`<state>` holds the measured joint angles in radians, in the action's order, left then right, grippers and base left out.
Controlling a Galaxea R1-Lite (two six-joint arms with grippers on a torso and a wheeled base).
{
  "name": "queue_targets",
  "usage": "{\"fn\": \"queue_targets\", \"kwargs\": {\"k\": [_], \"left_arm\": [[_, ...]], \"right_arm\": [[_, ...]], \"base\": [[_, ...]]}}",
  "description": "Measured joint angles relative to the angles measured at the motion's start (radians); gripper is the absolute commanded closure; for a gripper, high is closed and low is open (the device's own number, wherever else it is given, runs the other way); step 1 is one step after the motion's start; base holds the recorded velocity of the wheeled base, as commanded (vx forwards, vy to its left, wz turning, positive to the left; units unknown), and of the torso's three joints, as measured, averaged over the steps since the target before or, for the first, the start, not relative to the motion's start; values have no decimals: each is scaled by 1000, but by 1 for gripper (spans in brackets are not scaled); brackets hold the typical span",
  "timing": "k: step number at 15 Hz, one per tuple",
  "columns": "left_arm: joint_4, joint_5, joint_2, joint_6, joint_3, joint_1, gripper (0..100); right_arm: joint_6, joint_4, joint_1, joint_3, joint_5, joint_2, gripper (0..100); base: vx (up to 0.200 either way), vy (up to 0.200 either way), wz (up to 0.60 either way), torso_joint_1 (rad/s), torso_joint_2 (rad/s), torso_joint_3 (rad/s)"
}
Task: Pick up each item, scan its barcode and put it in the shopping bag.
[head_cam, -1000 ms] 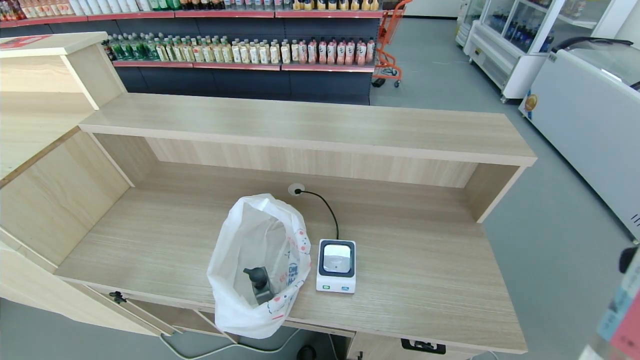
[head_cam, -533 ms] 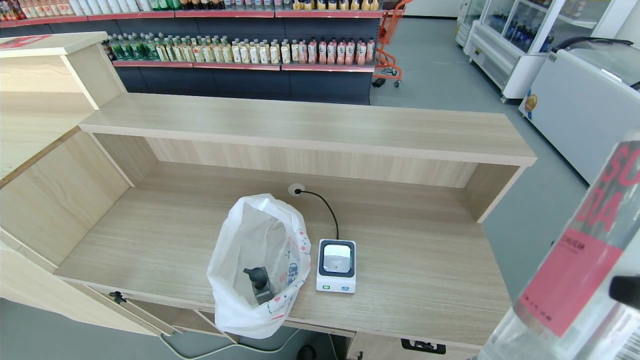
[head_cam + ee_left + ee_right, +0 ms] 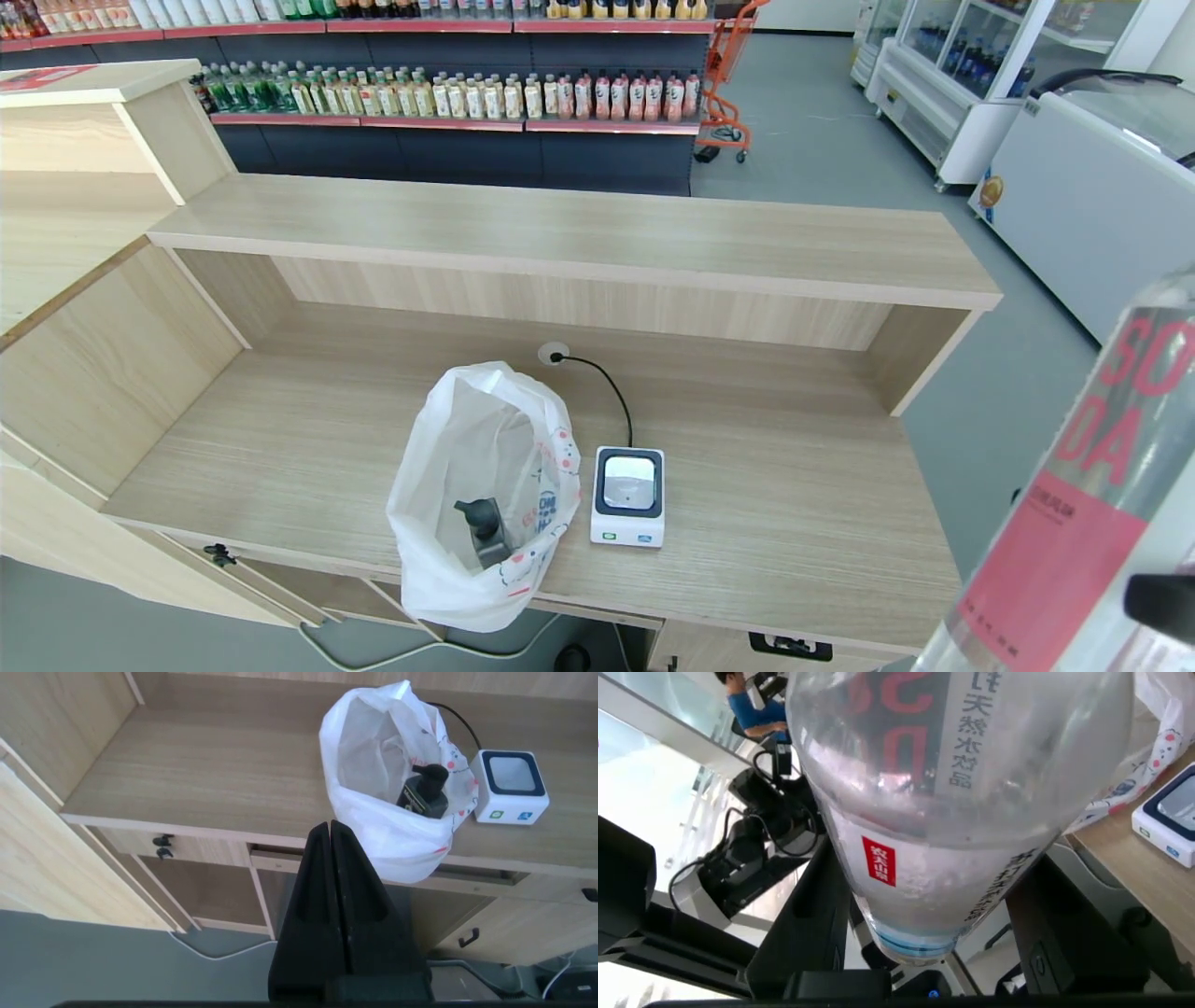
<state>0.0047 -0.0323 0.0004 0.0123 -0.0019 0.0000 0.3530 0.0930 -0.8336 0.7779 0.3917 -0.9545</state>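
A clear soda bottle (image 3: 1074, 523) with a pink label stands tall at the lower right of the head view, off the counter's right end. My right gripper (image 3: 943, 919) is shut on it, and one dark finger (image 3: 1158, 597) shows beside the label. A white shopping bag (image 3: 476, 495) stands open on the counter with a dark pump bottle (image 3: 484, 532) inside. The white barcode scanner (image 3: 628, 495) sits just right of the bag. My left gripper (image 3: 331, 835) is shut on nothing, above and in front of the counter edge, short of the bag (image 3: 383, 784).
A raised wooden ledge (image 3: 560, 233) runs along the back of the counter, with a side wall (image 3: 112, 373) on the left. The scanner's black cable (image 3: 607, 383) leads to a hole in the counter. Shelves of drinks and freezers stand behind.
The soda bottle rose into the head view from the lower right corner, then sank slightly and shifted right. Bag, scanner and left gripper stayed put.
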Motion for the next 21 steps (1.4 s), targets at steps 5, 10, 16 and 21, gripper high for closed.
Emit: {"fn": "queue_targets", "kwargs": {"k": [5, 10, 16, 21], "left_arm": [[0, 0, 0, 0, 0, 0, 100], [0, 0, 0, 0, 0, 0, 100], [0, 0, 0, 0, 0, 0, 100], [0, 0, 0, 0, 0, 0, 100]], "right_arm": [[0, 0, 1, -8, 0, 8, 100], [-4, 1, 1, -8, -2, 10, 100], [-470, 30, 170, -90, -281, -42, 100], [-694, 351, 436, -312, -426, -151, 100]], "base": [[0, 0, 0, 0, 0, 0], [0, 0, 0, 0, 0, 0], [0, 0, 0, 0, 0, 0], [0, 0, 0, 0, 0, 0]]}}
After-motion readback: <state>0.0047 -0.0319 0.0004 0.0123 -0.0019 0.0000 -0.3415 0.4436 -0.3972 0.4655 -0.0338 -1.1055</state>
